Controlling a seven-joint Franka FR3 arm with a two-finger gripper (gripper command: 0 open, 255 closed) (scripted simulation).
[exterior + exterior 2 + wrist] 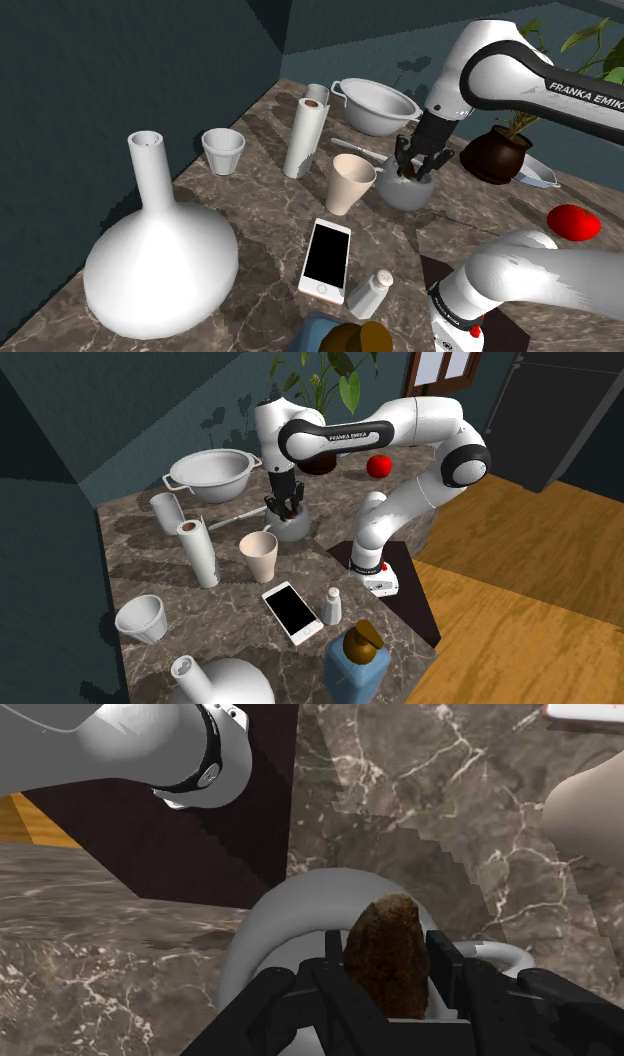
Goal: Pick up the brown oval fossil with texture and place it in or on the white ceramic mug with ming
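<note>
Right over the mug point(252, 949), the brown fossil point(385, 949) is gripped tight in the hand point(388, 966); a beige cup point(350, 183) is parked just beside on the table point(260, 230).

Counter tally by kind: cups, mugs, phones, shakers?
Cups: 3 (ribbed cup, beige cup, plain tumbler)
Mugs: 1 (mug under the gripper holding the fossil)
Phones: 1 (phone)
Shakers: 1 (shaker)
Total: 6
</note>
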